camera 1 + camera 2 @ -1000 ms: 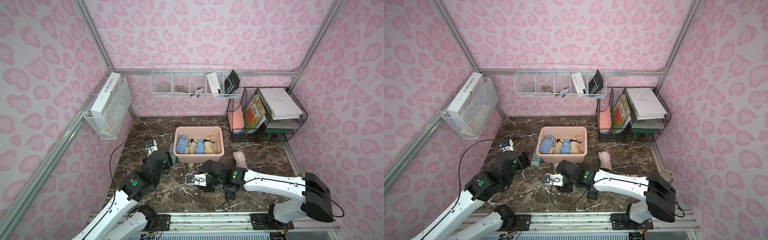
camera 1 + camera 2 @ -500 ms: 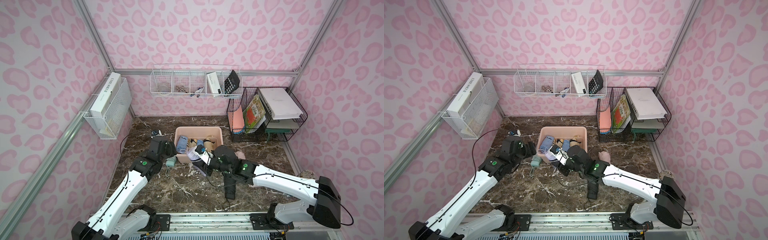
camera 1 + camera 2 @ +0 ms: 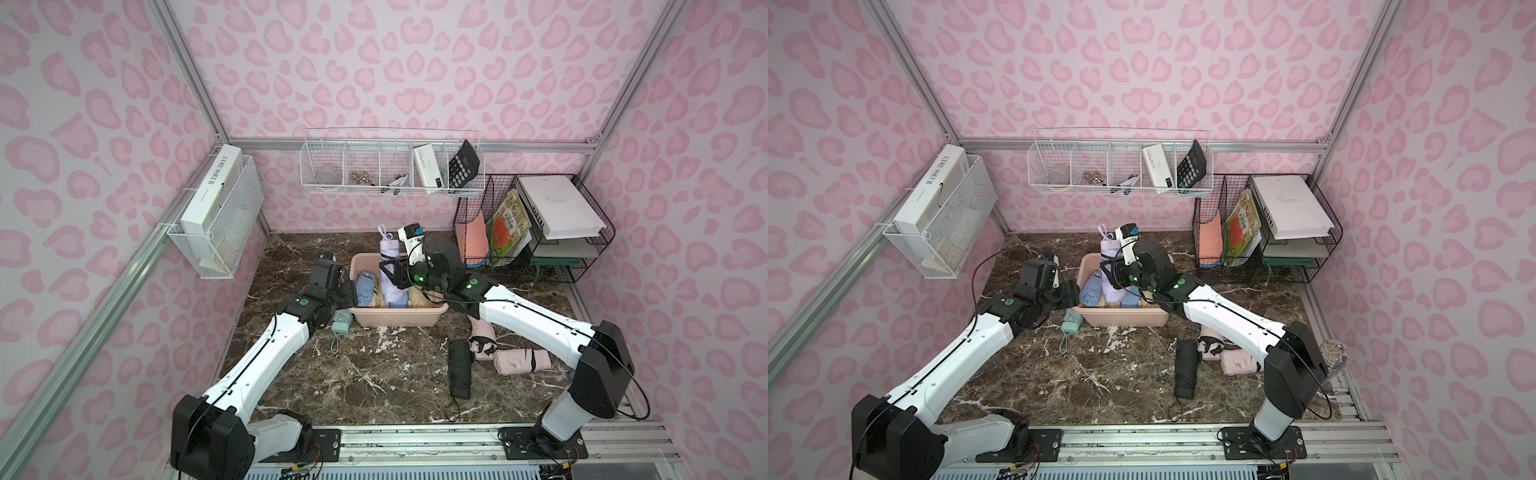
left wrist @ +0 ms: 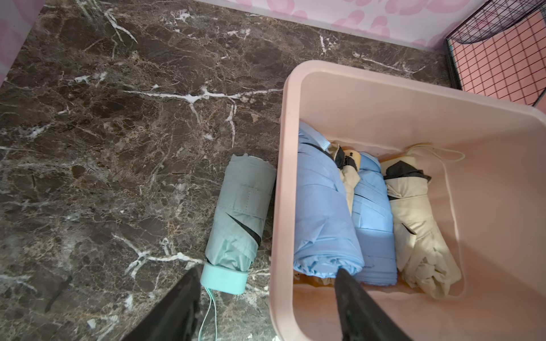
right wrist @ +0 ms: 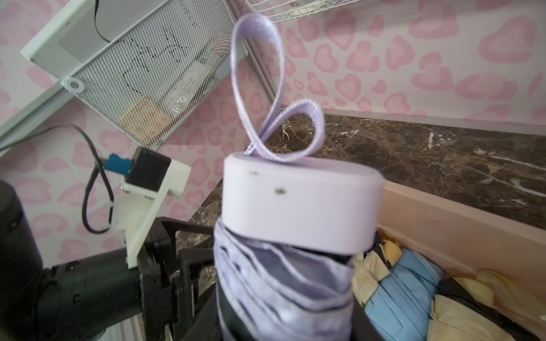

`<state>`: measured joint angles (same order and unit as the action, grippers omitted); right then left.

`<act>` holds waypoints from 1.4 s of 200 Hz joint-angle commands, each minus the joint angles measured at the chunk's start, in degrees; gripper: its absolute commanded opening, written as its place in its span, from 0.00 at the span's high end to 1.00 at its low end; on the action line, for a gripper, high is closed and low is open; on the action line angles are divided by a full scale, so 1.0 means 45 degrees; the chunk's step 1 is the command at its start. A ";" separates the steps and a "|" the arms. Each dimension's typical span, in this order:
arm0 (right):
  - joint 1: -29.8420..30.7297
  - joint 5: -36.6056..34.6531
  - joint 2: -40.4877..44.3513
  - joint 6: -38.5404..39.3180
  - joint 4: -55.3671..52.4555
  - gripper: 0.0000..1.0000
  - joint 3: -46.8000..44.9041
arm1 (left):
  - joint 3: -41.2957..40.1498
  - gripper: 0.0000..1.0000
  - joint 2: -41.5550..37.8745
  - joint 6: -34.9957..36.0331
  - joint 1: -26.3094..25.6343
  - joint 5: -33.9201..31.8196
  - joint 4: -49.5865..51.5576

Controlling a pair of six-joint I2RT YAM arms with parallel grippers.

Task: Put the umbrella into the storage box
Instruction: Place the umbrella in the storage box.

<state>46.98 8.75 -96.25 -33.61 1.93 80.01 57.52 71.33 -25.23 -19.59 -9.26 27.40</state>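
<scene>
The storage box point(image 3: 399, 320) point(image 3: 1121, 318) point(image 4: 283, 147) is a pale pink tub holding several folded blue point(image 4: 322, 206) and cream point(image 4: 413, 212) umbrellas. My right gripper point(image 3: 395, 276) point(image 3: 1115, 276) point(image 5: 288, 313) is shut on a lilac umbrella point(image 3: 388, 257) point(image 3: 1108, 253) point(image 5: 295, 206), held upright over the box with its strap loop on top. My left gripper point(image 3: 347, 297) point(image 3: 1073, 293) point(image 4: 267, 273) is open and hovers above the box's left wall. A mint umbrella point(image 3: 341, 326) point(image 4: 239, 215) lies on the table against that wall.
A black umbrella point(image 3: 459, 368) and two pink ones point(image 3: 521, 361) lie on the marble table at the front right. A black wire file rack point(image 3: 536, 232) stands at the back right. White wire baskets hang on the back wall point(image 3: 390, 166) and the left wall point(image 3: 220, 220).
My right arm has carried the lilac umbrella from the front of the table up over the box. My left arm has reached forward to the box's left wall, its jaws slightly narrower.
</scene>
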 commanded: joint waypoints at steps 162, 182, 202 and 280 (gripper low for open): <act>-0.0470 0.0027 -0.5143 -0.3450 -0.2393 1.00 0.3315 | -0.0118 0.56 0.1232 -0.0253 0.0194 0.2268 -0.0412; -0.0468 -0.0021 -0.5546 -0.3468 -0.2569 1.00 0.3595 | -0.0038 0.57 0.1333 -0.0194 0.0210 0.2451 -0.0328; -0.0407 -0.0192 -0.5797 -0.3403 -0.2727 0.84 0.3864 | -0.0029 0.59 0.1390 -0.0127 0.0205 0.2651 -0.0364; -0.0186 -0.1094 -0.4920 -0.2541 -0.2600 0.35 0.3699 | 0.0030 0.56 0.1163 -0.0076 0.0200 0.2669 -0.0195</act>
<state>46.02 6.02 -120.66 -47.46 -11.57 97.34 56.93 77.21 -26.35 -18.65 1.87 25.67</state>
